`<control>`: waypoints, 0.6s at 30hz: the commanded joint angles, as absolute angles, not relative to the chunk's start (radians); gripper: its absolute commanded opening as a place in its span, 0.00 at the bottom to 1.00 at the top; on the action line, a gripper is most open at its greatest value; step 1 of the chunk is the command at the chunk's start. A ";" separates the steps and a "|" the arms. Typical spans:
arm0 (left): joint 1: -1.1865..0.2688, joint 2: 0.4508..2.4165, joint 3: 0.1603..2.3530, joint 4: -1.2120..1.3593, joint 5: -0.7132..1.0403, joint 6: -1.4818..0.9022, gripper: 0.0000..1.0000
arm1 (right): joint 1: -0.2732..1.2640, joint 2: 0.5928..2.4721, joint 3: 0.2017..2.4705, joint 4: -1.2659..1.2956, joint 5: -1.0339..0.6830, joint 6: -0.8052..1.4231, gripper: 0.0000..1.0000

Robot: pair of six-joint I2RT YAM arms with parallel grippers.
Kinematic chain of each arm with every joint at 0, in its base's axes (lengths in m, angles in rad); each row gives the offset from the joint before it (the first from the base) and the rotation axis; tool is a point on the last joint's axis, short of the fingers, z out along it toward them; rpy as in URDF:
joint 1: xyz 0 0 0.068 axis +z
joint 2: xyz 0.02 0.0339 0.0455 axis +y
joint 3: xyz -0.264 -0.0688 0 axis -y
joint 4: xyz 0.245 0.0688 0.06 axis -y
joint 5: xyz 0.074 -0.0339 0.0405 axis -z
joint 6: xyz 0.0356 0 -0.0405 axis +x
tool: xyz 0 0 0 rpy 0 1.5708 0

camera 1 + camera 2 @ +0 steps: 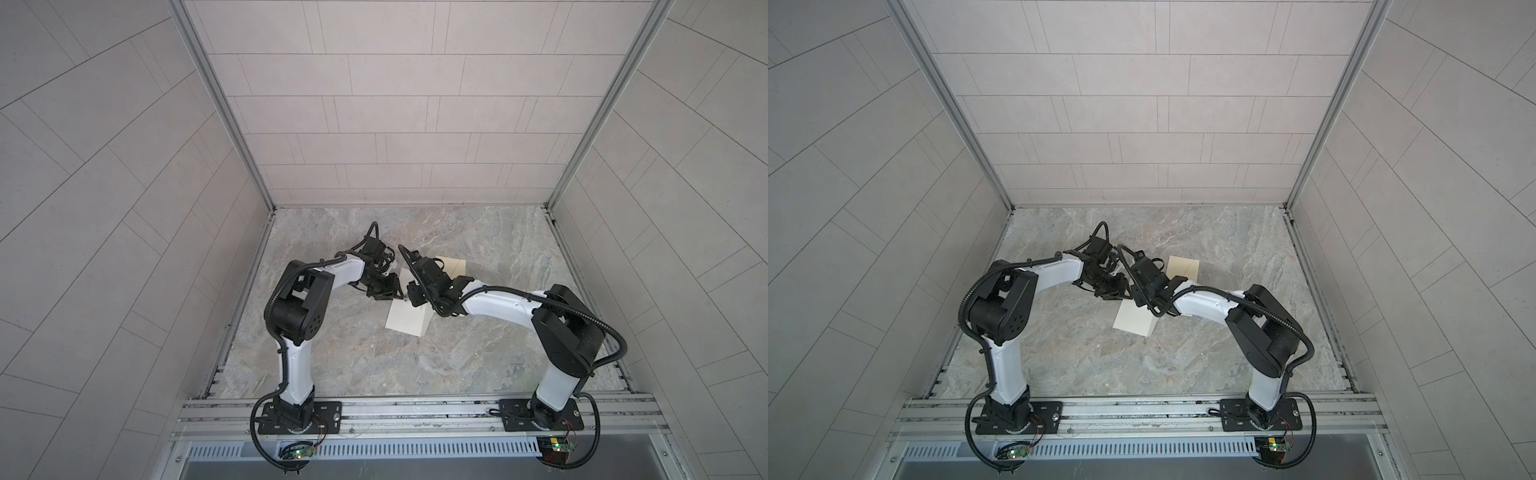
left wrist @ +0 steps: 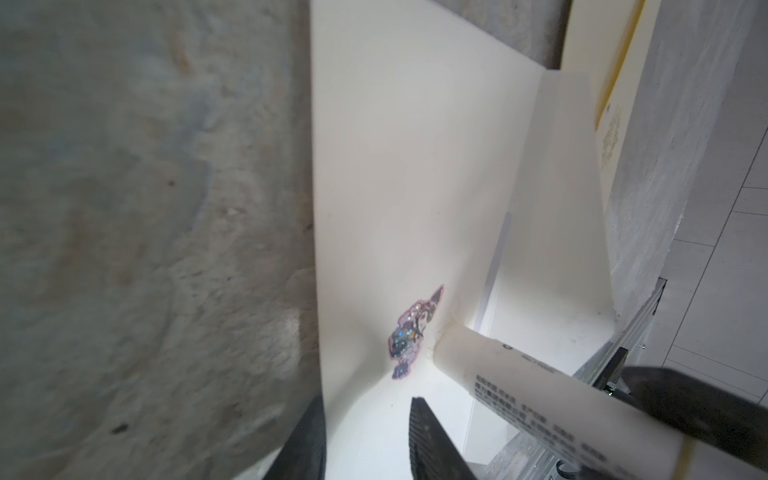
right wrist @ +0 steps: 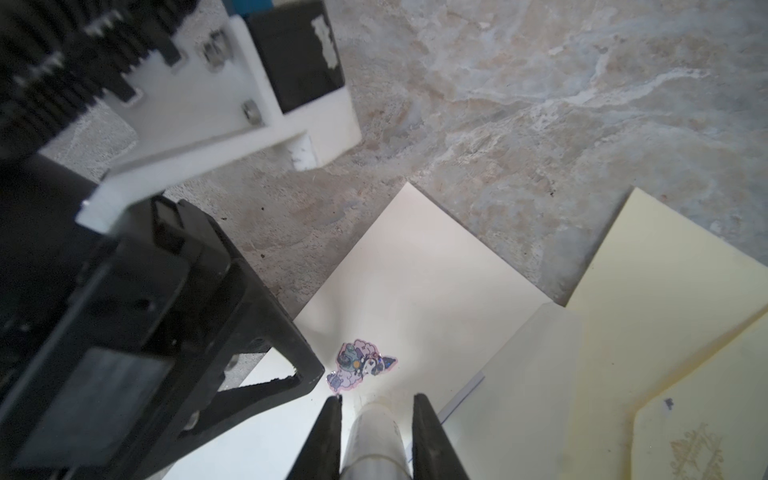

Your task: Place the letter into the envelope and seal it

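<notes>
A white envelope [image 1: 405,322] [image 1: 1133,320] lies flat on the marble table, its flap [image 2: 552,208] open to the side. A small glittery cartoon sticker [image 2: 409,336] [image 3: 361,365] sits on it beside the flap's edge. My right gripper [image 3: 378,397] [image 1: 411,297] is shut on a white tube [image 3: 374,440] [image 2: 519,382], whose tip presses on the envelope next to the sticker. My left gripper [image 2: 368,401] [image 1: 392,293] stands open low over the envelope's side edge, a little short of the sticker. I cannot pick out the letter; only a thin bluish edge [image 3: 465,390] shows along the flap.
Cream sheets [image 1: 455,266] [image 3: 665,270], one with a gold ornament [image 3: 698,453], lie against the envelope's far side, partly under the right arm. The two grippers are close together over the envelope. Tiled walls enclose the marble table [image 1: 478,353].
</notes>
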State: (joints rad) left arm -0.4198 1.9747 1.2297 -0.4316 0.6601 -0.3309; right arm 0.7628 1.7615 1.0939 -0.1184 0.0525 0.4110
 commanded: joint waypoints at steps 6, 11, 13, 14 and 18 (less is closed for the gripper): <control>-0.440 2.006 1.262 -0.423 0.704 -0.320 0.12 | 0.762 1.820 1.041 -0.282 0.020 0.413 0.00; -0.440 2.005 1.267 -0.425 0.667 -0.334 0.00 | 0.763 1.798 1.030 -0.292 0.023 0.411 0.00; -0.440 1.992 1.263 -0.428 0.621 -0.346 0.00 | 0.763 1.780 1.020 -0.302 0.024 0.409 0.00; -0.440 1.986 1.261 -0.427 0.607 -0.350 0.00 | 0.763 1.770 1.013 -0.307 0.028 0.410 0.03; -0.442 1.957 1.243 -0.410 0.553 -0.366 0.00 | 0.763 1.744 0.990 -0.327 0.040 0.410 0.17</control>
